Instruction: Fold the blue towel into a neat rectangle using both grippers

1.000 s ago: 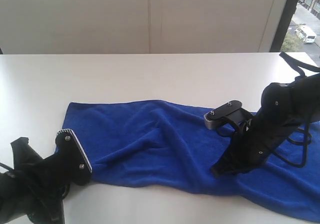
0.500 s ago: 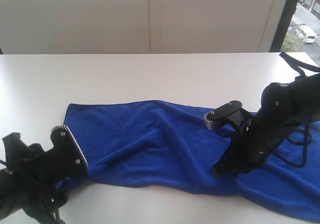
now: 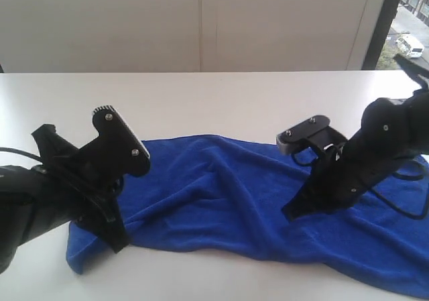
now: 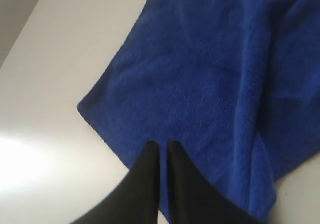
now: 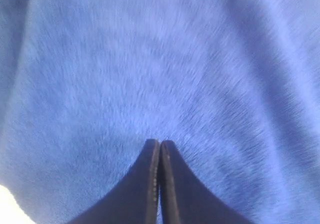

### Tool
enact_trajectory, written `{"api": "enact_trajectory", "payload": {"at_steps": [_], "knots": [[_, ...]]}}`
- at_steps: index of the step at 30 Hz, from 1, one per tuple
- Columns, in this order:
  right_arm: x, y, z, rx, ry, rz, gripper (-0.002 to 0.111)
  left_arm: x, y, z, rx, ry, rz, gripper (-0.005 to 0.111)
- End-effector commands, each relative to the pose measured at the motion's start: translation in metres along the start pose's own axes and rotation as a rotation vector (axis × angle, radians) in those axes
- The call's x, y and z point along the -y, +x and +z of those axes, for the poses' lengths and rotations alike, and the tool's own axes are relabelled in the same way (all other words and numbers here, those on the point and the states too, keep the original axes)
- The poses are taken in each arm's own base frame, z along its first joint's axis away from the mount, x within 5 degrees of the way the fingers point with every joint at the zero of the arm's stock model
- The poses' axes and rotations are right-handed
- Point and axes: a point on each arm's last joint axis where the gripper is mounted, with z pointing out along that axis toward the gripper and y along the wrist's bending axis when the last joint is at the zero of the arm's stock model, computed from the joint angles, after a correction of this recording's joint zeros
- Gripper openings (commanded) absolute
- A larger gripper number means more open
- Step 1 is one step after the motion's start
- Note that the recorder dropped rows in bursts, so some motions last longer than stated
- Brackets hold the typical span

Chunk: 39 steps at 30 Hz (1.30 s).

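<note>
just above the blue towel (image 3: pixel 221 194), right claw (image 5: pixel 160 142) is closed; left claw (image 4: pixel 161 145) narrow at its edge, grip unclear.

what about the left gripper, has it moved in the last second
Yes. The left gripper has swung up and rightward, toward the table's far edge, over the blue towel's left end.

The white table (image 3: pixel 201 100) carries the blue towel (image 3: pixel 214 194), lying rumpled lengthwise near its front edge.
</note>
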Motion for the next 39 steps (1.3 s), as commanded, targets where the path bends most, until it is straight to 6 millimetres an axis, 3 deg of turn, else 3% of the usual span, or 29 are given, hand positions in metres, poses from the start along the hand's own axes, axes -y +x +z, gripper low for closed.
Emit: {"api": "enact_trajectory", "payload": {"at_steps": [1,7,9,13,17,20,26,28,31,36,39], "knots": [[0.000,-0.008,-0.031,0.124,0.038,-0.018,0.000,-0.005,-0.008,-0.002,0.044,-0.006,0.108,0.000],[-0.004,-0.011,-0.053,0.193,0.031,0.017,0.000,0.005,-0.013,-0.003,0.106,0.098,0.056,0.000],[-0.010,-0.010,-0.056,0.189,0.012,0.008,0.000,-0.002,-0.012,-0.001,0.101,0.060,0.001,0.000],[-0.043,-0.013,-0.057,0.191,-0.098,-0.138,0.000,-0.035,-0.002,0.022,0.071,0.027,-0.151,0.000],[-0.076,-0.017,-0.055,0.224,-0.164,-0.252,0.000,-0.075,0.004,0.056,0.169,0.269,-0.405,0.000],[-0.090,-0.017,-0.053,0.227,-0.182,-0.293,0.000,-0.111,0.016,0.080,0.200,0.311,-0.586,0.000],[-0.099,-0.024,-0.039,0.204,-0.191,-0.333,0.000,-0.128,0.028,0.109,0.010,0.478,-0.540,0.000],[-0.100,-0.033,-0.032,0.192,-0.196,-0.334,0.000,-0.135,0.035,0.116,-0.221,0.520,-0.461,0.000],[-0.102,-0.050,-0.024,0.180,-0.208,-0.339,0.000,-0.151,0.039,0.125,-0.492,0.443,-0.404,0.000],[-0.106,-0.071,-0.002,0.143,-0.229,-0.345,0.000,-0.155,0.020,0.137,-0.353,0.515,-0.424,0.000],[-0.108,-0.076,0.014,0.107,-0.250,-0.352,0.000,-0.151,0.019,0.149,-0.306,0.517,-0.462,0.000]]}}
